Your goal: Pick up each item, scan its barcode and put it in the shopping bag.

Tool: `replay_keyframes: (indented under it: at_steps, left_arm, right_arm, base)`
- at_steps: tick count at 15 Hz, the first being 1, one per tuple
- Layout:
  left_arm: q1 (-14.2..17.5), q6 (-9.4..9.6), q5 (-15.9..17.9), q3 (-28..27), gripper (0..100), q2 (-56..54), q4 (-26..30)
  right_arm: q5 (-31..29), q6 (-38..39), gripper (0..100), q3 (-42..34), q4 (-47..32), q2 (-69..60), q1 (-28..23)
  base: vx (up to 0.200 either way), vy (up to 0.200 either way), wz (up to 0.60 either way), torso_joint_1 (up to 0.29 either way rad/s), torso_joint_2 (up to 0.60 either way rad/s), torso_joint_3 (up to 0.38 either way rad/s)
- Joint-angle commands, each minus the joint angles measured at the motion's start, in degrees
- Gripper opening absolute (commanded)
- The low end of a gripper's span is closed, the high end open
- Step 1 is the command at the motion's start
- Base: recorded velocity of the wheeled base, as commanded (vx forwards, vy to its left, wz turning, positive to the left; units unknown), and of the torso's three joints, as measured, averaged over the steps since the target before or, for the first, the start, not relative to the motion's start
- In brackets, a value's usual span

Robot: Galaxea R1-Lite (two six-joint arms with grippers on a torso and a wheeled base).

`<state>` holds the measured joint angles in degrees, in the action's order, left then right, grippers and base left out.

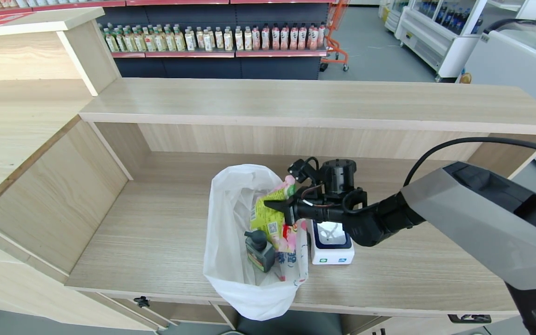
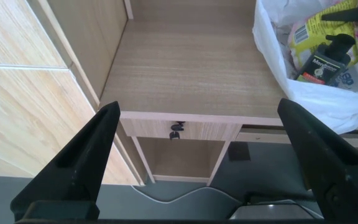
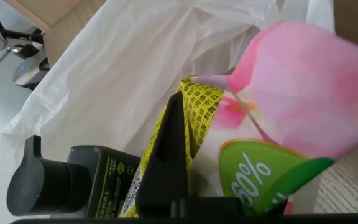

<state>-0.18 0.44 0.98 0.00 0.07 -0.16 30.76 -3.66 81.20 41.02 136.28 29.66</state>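
1. We find the left gripper [image 2: 196, 115] with its fingers spread wide and nothing between them. It hangs off the front edge of the counter [image 1: 156, 242], well apart from the shopping bag [image 1: 231, 223].

2. In the head view the bag stands open-mouthed at the middle of the counter, and its lower part sags over the front edge at 6 o'clock. A dark bottle [image 1: 259, 251] with a black cap stands upright inside it, toward the front edge of the counter.

3. A yellow and pink snack packet [image 1: 270, 218] sits in the bag's mouth, at 12 o'clock from the bottle and touching it or just beside it. Most of its length is below the rim.

4. The right gripper [image 1: 281, 208] reaches in from 3 o'clock and is opening to let go of this packet. The right wrist view shows one dark finger pressed flat on the yellow face.

5. A white scanner [image 1: 332, 244] rests on the counter at 3 o'clock from the bag, just beside it and under the right wrist.

Assessment: we judge the step in hand to be the bagging of the packet. We cannot confirm whether it was scanned. The next move calls for parting the fingers fully and lifting straight out so the thin plastic is not snagged.
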Motion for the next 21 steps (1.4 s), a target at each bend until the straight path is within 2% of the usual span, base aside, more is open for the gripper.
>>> replay_keyframes:
  at_steps: [1,7,11,15,19,21]
  left_arm:
    - [0.01,0.00,-0.01,0.00,100,0.01,-0.02]
    - [0.01,0.00,-0.01,0.00,100,0.01,-0.02]
    - [0.01,0.00,-0.01,0.00,100,0.01,-0.02]
    - [0.01,0.00,-0.01,0.00,100,0.01,-0.02]
    - [0.01,-0.09,-0.01,0.00,100,0.01,-0.02]
    - [0.01,-0.09,-0.01,0.00,100,0.01,-0.02]
  right_arm:
    - [0.00,-0.03,100,0.19,0.02,0.65,0.05]
    - [0.09,0.76,100,2.21,0.64,-1.19,-0.04]
    - [0.09,6.82,100,6.95,0.20,-5.50,0.75]
    - [1.24,7.52,100,6.86,0.11,-9.89,0.84]
    - [0.71,6.65,100,1.59,-2.09,-20.26,0.05]
    - [-1.14,1.55,100,-6.41,-9.12,-29.93,-3.56]
  base:
    - [0.000,0.000,0.00,0.000,0.00,0.000]
    - [0.000,0.000,0.00,0.000,0.00,0.000]
    - [0.000,0.000,0.00,0.000,0.00,0.000]
    - [0.000,0.000,0.00,0.000,0.00,0.000]
    - [0.000,0.000,0.00,0.000,0.00,0.000]
    - [0.000,0.000,0.00,0.000,0.00,0.000]
